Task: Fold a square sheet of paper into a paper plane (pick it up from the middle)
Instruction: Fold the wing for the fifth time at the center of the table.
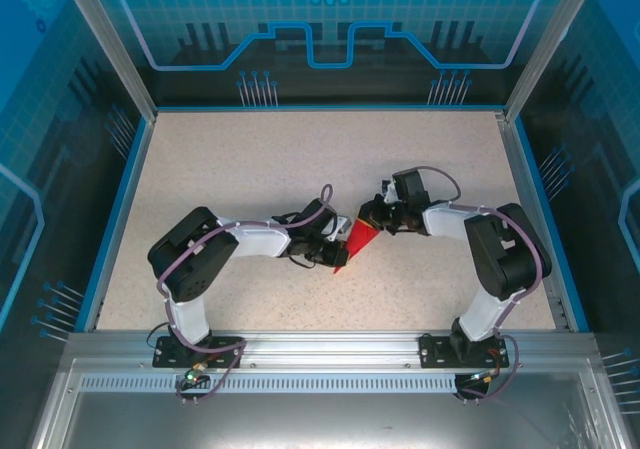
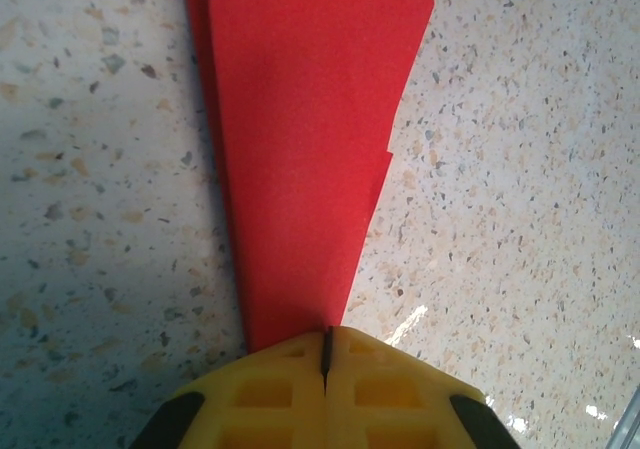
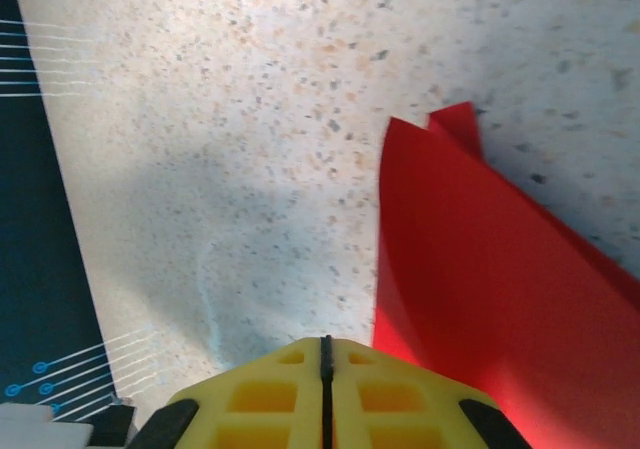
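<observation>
Slim bright red folded paper plane (image 1: 358, 241) was held up mid-desk over the speckled beige desk (image 1: 250, 169), between both arms. Left pincer (image 1: 333, 256) was clenched on the plane's narrow pointed end; in the left wrist view the red wedge ran straight into the shut seam of the yellow fingers (image 2: 270, 394). The wide end fanned away, layered edges stepped along one side. Right pincer (image 1: 377, 219) was clenched on nothing, jaws pressed together, and the plane's wide end rose just beside one finger. The plane sat well apart from the blue border strip (image 1: 118, 219) on every side. Wide desk surface stretched beyond it toward the far wall.
</observation>
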{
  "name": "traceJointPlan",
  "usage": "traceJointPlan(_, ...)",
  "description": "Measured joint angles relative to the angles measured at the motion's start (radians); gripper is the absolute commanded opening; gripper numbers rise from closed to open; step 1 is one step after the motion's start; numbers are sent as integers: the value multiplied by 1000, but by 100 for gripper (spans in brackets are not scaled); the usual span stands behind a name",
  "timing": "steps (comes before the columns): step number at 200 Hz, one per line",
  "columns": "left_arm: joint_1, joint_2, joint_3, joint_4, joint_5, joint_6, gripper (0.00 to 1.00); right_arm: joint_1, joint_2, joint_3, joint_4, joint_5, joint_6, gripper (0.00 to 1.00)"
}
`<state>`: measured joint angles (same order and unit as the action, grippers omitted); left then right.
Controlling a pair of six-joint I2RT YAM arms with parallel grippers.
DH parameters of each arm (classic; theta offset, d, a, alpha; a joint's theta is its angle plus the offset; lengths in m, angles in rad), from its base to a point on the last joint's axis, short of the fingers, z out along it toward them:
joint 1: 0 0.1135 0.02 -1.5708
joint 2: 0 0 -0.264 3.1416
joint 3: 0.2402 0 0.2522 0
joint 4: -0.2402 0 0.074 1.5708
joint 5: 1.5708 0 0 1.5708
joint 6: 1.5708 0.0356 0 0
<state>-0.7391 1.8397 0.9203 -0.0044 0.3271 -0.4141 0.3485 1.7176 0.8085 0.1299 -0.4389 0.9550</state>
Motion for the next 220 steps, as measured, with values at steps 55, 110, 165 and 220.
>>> traceJointPlan(55, 5, 0, -13, 24, 16, 14, 0, 77, 69, 6, 50, 14, 51, 9)
traceJointPlan(110, 7, 0, -17, 31, 21, 31, 0, 85, 122, 73, -45, 108, 20, 9)
traceJointPlan(165, 9, 0, -26, 48, 26, 46, 0, 63, 129, 132, -130, 190, -55, 8)
traceJointPlan(220, 9, 0, -27, 48, 27, 55, 0, 12, 163, 152, -137, 98, -96, 7)
